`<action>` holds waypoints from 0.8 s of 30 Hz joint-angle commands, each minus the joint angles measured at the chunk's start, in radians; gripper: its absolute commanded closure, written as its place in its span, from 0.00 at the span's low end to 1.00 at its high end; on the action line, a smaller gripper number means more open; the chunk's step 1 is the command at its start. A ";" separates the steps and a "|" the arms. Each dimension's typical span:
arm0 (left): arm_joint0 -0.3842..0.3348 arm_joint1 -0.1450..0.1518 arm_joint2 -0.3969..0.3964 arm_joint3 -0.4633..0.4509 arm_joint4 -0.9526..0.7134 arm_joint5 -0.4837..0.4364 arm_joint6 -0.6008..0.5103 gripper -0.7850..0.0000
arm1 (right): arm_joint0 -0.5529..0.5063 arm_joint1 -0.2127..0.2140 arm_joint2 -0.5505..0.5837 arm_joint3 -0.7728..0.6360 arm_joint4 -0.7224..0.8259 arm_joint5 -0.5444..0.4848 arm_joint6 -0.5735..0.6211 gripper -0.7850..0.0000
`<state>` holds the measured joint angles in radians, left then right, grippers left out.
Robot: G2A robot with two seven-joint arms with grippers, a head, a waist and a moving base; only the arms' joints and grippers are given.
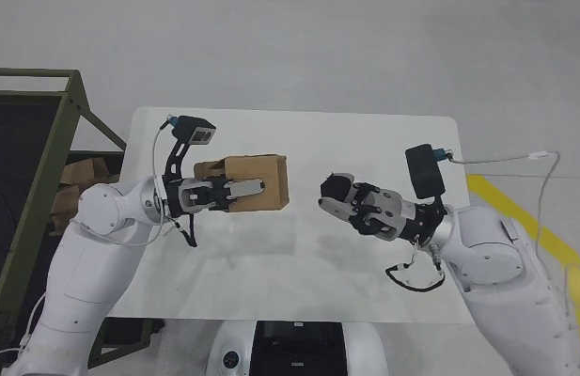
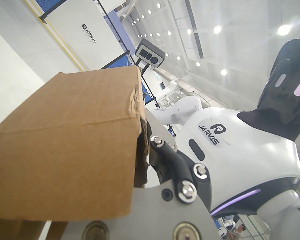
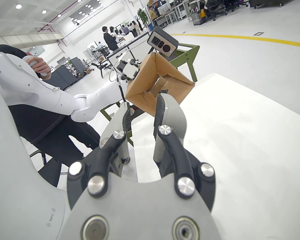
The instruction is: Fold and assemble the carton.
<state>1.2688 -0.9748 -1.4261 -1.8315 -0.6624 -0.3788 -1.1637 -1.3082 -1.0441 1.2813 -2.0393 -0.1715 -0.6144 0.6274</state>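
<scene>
Top, surface (image 1: 299, 268): white, rectangular, an arm in over each side.
Top, carton (image 1: 274, 174): brown, lying lengthwise over the left half of the surface.
Top, left hand (image 1: 244, 189): clamped on the carton, one pale finger laid along its upper face.
Top, right hand (image 1: 330, 194): near the carton's far end, level with it, a clear gap between; not touching.
Top, green frame (image 1: 75, 105): beside the surface's left edge, cardboard scraps (image 1: 78, 179) below it.
Left wrist, carton (image 2: 65, 141): creased side panel close up, edge frayed next to the finger.
Right wrist, right hand (image 3: 143, 109): fingers moderately apart, nothing between.
Right wrist, carton (image 3: 170, 74): beyond the fingertips, open end facing them, flaps folded inward; contact with the surface not clear.
</scene>
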 commanded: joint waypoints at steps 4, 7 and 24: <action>-0.031 0.001 0.000 0.006 0.004 0.010 -0.041 1.00 | -0.058 0.010 0.073 0.005 0.013 -0.024 -0.017 0.67; -0.046 0.004 -0.004 0.006 0.027 0.014 -0.066 1.00 | -0.094 0.015 0.119 -0.001 0.014 -0.026 -0.026 0.51; -0.053 0.005 -0.010 0.003 0.054 0.013 -0.075 1.00 | -0.142 0.023 0.167 -0.022 0.027 -0.019 -0.010 0.00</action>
<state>1.2155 -0.9694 -1.4359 -1.8282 -0.6088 -0.3656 -1.2387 -1.4502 -1.0214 1.4478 -2.0608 -0.1446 -0.6330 0.6171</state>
